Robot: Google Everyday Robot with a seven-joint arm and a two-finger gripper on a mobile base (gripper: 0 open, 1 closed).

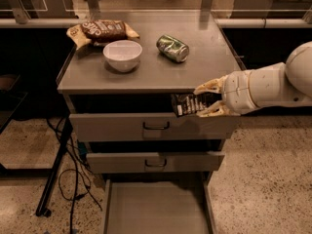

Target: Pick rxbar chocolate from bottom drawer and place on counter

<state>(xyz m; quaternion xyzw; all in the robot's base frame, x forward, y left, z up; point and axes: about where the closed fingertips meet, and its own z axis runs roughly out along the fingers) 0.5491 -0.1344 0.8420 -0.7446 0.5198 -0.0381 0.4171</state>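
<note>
My gripper [208,100] is shut on the rxbar chocolate [191,104], a flat black wrapper with white lettering, and holds it level in the air just below the front edge of the counter [161,74], in front of the top drawer. The white arm reaches in from the right. The bottom drawer [156,206] is pulled open below and its grey floor is bare.
On the counter stand a white bowl [122,55], a green can [172,48] lying on its side and a brown snack bag [103,30] at the back left. Two upper drawers with loop handles [156,126] are shut. Cables and a stand leg [54,172] lie left of the cabinet.
</note>
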